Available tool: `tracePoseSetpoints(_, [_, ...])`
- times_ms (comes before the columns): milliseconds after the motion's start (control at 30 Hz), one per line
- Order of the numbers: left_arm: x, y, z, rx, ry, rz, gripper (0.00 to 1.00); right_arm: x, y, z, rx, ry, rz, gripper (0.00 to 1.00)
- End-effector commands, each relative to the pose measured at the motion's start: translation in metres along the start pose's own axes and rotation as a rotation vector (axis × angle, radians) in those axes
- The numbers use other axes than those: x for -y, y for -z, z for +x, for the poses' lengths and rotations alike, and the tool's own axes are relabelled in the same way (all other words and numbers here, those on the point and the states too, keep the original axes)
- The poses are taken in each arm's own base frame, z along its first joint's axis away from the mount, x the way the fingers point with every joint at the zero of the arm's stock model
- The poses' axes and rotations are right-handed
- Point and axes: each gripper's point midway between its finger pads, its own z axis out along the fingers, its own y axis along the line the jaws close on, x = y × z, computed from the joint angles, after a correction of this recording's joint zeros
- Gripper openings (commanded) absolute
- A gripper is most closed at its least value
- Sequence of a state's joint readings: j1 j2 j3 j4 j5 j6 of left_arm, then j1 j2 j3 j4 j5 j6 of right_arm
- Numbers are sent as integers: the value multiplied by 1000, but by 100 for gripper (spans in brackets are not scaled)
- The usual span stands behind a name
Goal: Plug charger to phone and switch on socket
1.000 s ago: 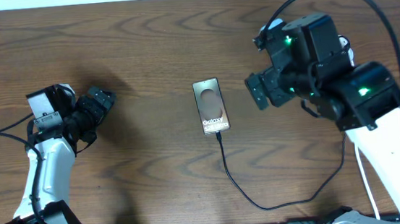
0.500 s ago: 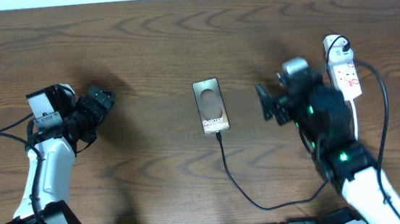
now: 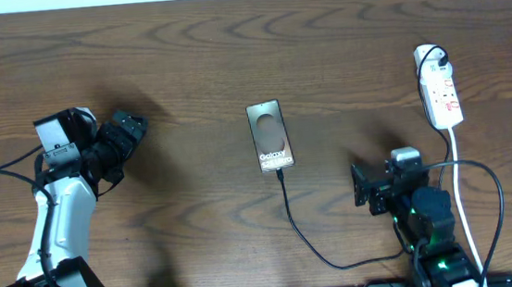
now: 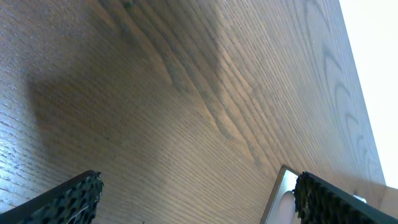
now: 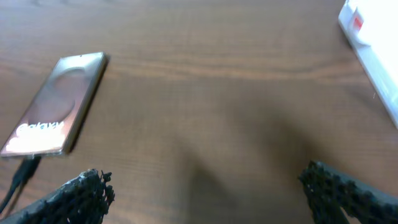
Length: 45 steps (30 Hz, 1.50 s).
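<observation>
The phone [image 3: 269,136] lies face up at the table's middle, bronze-grey with "Galaxy" on it. The thin black charger cable [image 3: 306,241] is plugged into its near end and curves right toward the front edge. The white socket strip [image 3: 440,95] lies at the far right with a black plug at its far end. My right gripper [image 3: 362,186] is open and empty, low over the table, right of the phone and near the front. In the right wrist view the phone [image 5: 59,102] is at the left and the strip [image 5: 373,56] at the upper right. My left gripper [image 3: 129,127] is open and empty at the far left.
The strip's white cord [image 3: 460,191] runs down the right side toward the front edge, next to my right arm. A phone corner [image 4: 283,193] shows in the left wrist view between the fingers. The phone and its cable lie between the grippers.
My right arm has pulled back from near the socket strip toward the front edge and dropped lower. The strip is now uncovered. The left arm has not moved.
</observation>
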<state>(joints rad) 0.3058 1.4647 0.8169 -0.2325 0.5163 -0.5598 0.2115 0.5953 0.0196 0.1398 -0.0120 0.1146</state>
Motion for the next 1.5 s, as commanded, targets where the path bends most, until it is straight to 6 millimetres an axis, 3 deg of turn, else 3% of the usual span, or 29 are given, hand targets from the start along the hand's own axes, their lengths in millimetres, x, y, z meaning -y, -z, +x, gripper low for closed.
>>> tracePoseSetpoints(0, [-1,0,-3,8,-12,-8,98,-1,3,7,-15,-25,-14,99])
tracePoseSetpoints(267, [-1,0,-3,8,-12,-8,98,1,13,12,-23,-24,-4,99])
tracePoseSetpoints(633, [-1,0,-3,8,-12,-8,98,10,24,-21,130,2,27,99])
tracePoseSetpoints(1033, [-1,0,-3,8,-12,-8,98,26,53,-72,380,-9,95,99])
tracePoseSetpoints(1467, [-1,0,-3,8,-12,-8,98,28,52,-70,375,-11,100,99])
